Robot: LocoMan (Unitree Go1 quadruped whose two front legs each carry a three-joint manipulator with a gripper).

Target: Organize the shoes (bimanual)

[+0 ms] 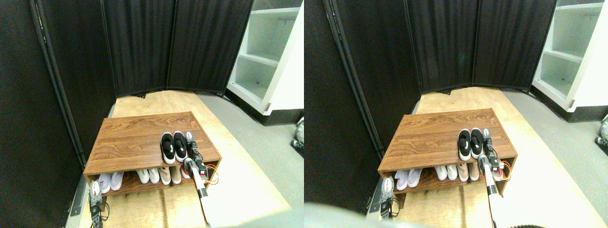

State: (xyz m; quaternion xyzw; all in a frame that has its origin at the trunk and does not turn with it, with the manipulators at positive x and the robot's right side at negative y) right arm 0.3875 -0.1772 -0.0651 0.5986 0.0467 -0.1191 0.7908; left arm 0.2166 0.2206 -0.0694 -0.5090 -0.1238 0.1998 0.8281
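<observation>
Two small black slip-on shoes (173, 147) with white soles and white side marks stand side by side, toes pointing away, on the right part of the wooden shoe rack's top (133, 142). My right gripper (190, 138) reaches over the rack's front edge and rests just to the right of the right shoe, close against its side. My left gripper (95, 189) hangs low at the rack's front left corner, far from the shoes.
White and beige pairs (156, 175) line the rack's lower shelf, with pale shoes (110, 180) at its left. Black folding screens (142, 47) close off the back and left. A white shelving unit (266, 57) stands at the right rear.
</observation>
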